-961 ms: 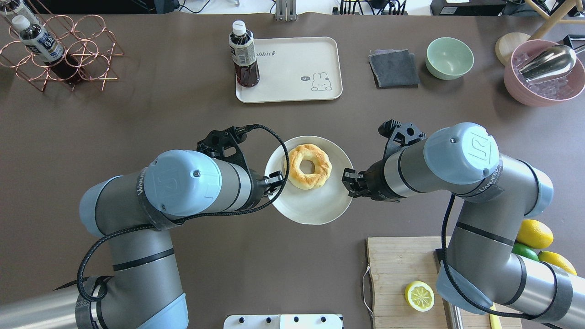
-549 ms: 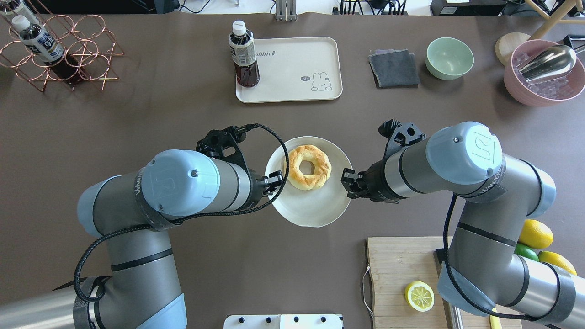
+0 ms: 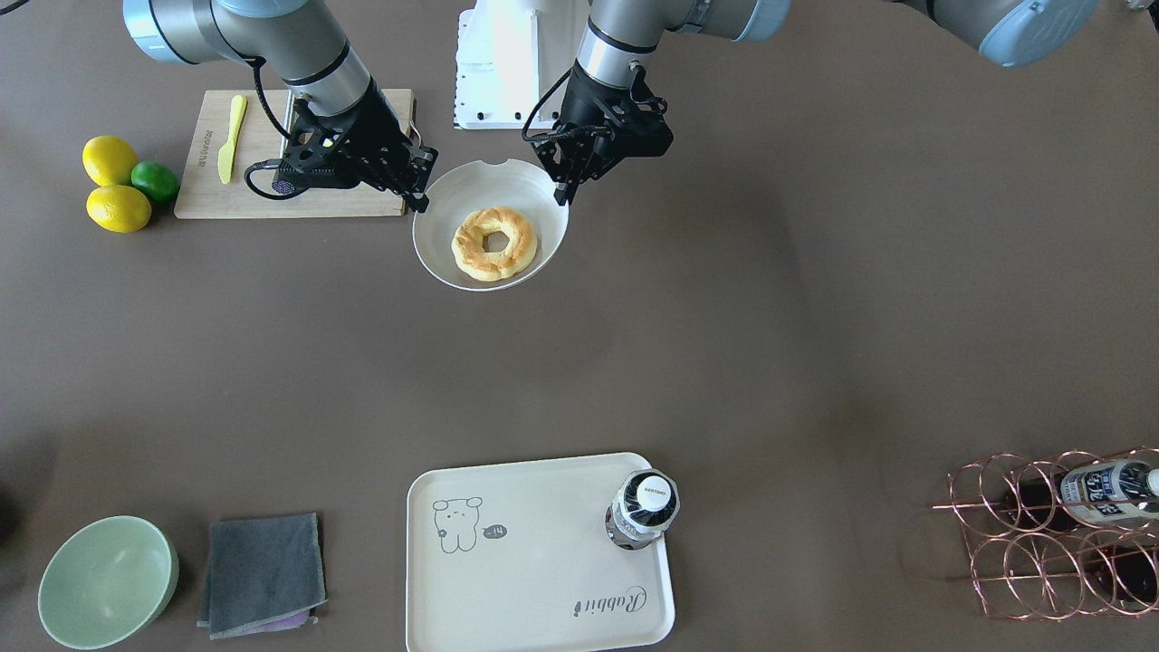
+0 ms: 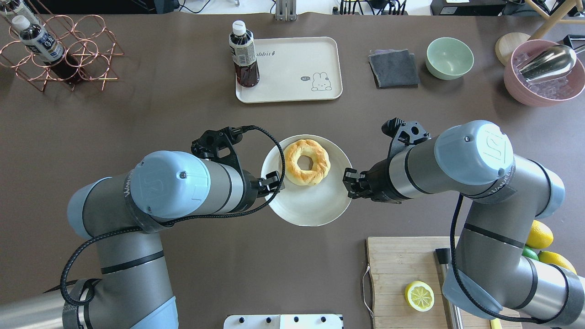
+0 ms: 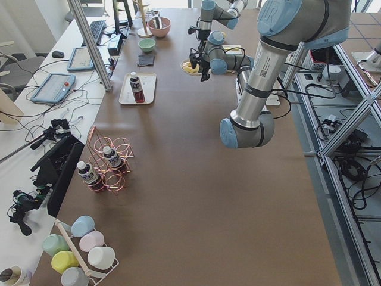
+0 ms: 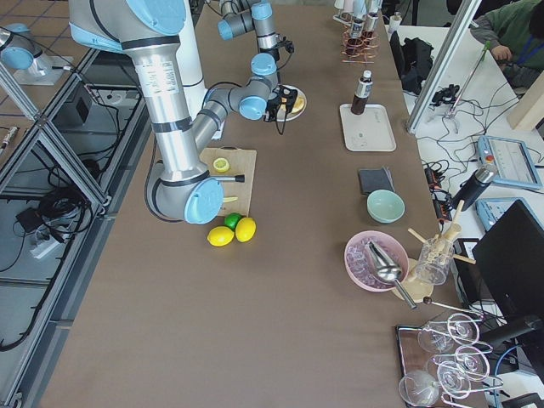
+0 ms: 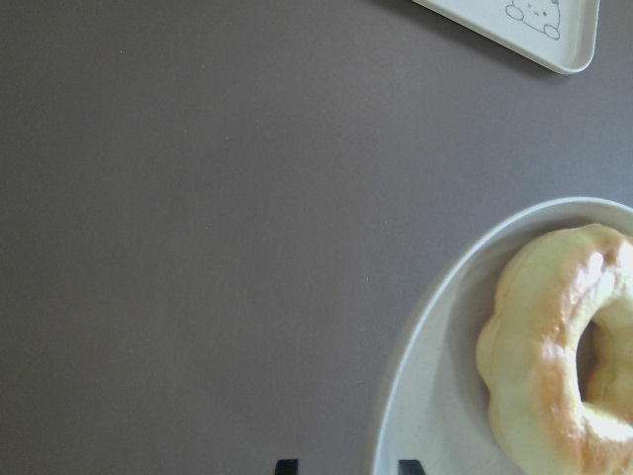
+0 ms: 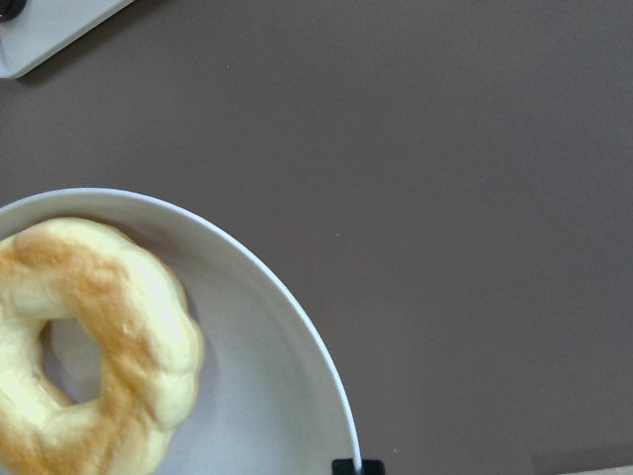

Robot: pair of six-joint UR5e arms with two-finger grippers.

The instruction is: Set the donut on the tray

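Note:
The donut [image 4: 321, 167] lies on the far half of a round white notched plate [image 4: 311, 206] at mid-table. My left gripper [image 4: 274, 180] is open around the plate's left rim and my right gripper [image 4: 347, 180] is shut on its right rim. The front-facing view shows the donut [image 3: 471, 246], the plate [image 3: 489, 181], the left gripper [image 3: 563, 186] and the right gripper [image 3: 418, 195]. Both wrist views show the donut [image 7: 544, 366] [image 8: 129, 327] on the plate [image 7: 435, 396] [image 8: 257, 396]. The cream tray [image 4: 297, 68] [image 3: 543, 561] lies beyond, apart from the plate.
A dark drink bottle [image 4: 243, 55] stands on the tray's left end. A grey cloth [image 4: 394, 67], a green bowl [image 4: 449, 58] and a pink bowl [image 4: 541, 73] lie at far right. A copper wire rack [image 4: 59, 50] stands far left. A cutting board [image 4: 402, 274] with a lemon half [image 4: 419, 296] lies near right.
Both arms and the plate between them have risen slightly. The donut now sits a little farther toward the plate's far edge.

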